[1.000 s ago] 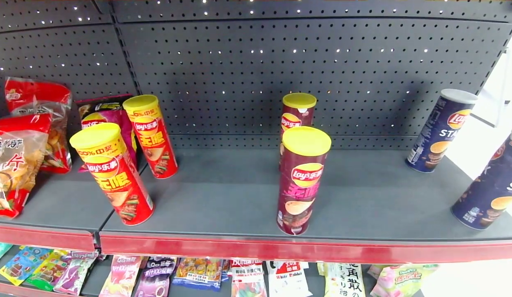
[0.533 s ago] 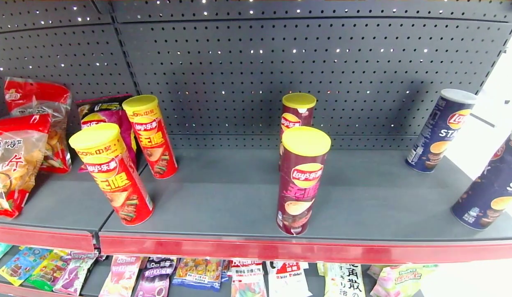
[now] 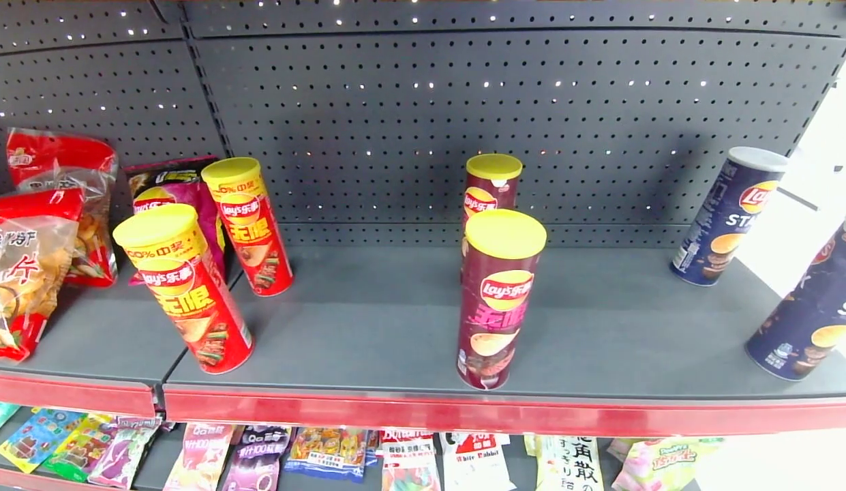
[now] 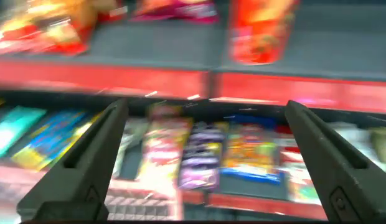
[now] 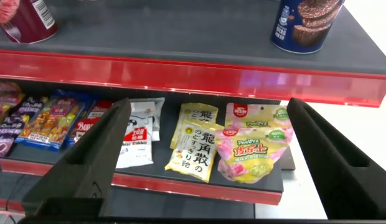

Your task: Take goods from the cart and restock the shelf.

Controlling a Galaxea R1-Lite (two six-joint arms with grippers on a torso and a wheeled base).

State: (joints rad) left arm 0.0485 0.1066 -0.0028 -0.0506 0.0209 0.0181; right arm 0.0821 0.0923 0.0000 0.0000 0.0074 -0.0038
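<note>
On the grey shelf (image 3: 395, 320) stand two red chip cans (image 3: 184, 293) at the left, two maroon cans (image 3: 497, 300) in the middle and two navy cans (image 3: 729, 215) at the right. My left gripper (image 4: 205, 109) is open with nothing in it, held in front of the shelf's red front edge (image 4: 274, 90), just below a red can (image 4: 258, 31). My right gripper (image 5: 208, 106) is also open with nothing in it, facing the lower shelf's packets (image 5: 252, 149), between a maroon can (image 5: 25, 18) and a navy can (image 5: 305, 25).
Snack bags (image 3: 34, 252) crowd the shelf's left end. A perforated back wall (image 3: 429, 123) closes the rear. Bare shelf lies between the red and maroon cans and between the maroon and navy cans. Flat packets (image 3: 409, 457) line the lower shelf.
</note>
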